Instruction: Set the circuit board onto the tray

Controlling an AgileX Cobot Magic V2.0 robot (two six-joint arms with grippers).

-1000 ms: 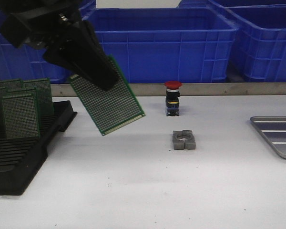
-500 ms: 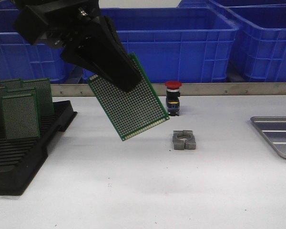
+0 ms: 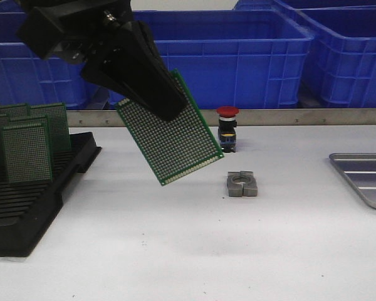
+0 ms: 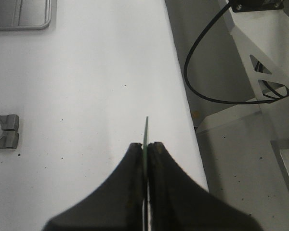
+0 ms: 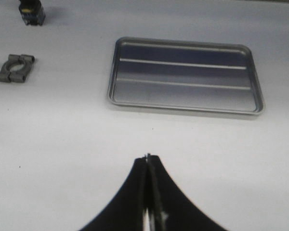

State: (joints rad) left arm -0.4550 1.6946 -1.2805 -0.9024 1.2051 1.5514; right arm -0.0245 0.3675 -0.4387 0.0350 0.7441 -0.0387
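Left black gripper point(image 3: 151, 97) pinched shut on green perforated circuit board point(image 3: 170, 142), airborne, tilted.
Shallow grey metal ribbed tray point(image 3: 365, 177) lies well apart at 3 o'clock; small grey split clamp block point(image 3: 242, 184) between. Risk: board may slip. Right gripper point(image 5: 148, 159) closed, empty.

- The worktop point(image 3: 175, 251) is white, flat and faintly speckled, with a metal strip along its far edge.
- A black slotted rack point(image 3: 25, 207) sits at the left edge, holding green boards upright.
- A grey split clamp block point(image 3: 242, 184) lies near the middle.
- A red-capped push button point(image 3: 227, 128) stands just behind the block, close to the far edge.
- The grey ribbed tray point(image 3: 363, 179) lies flat at the right edge, well apart from the block.
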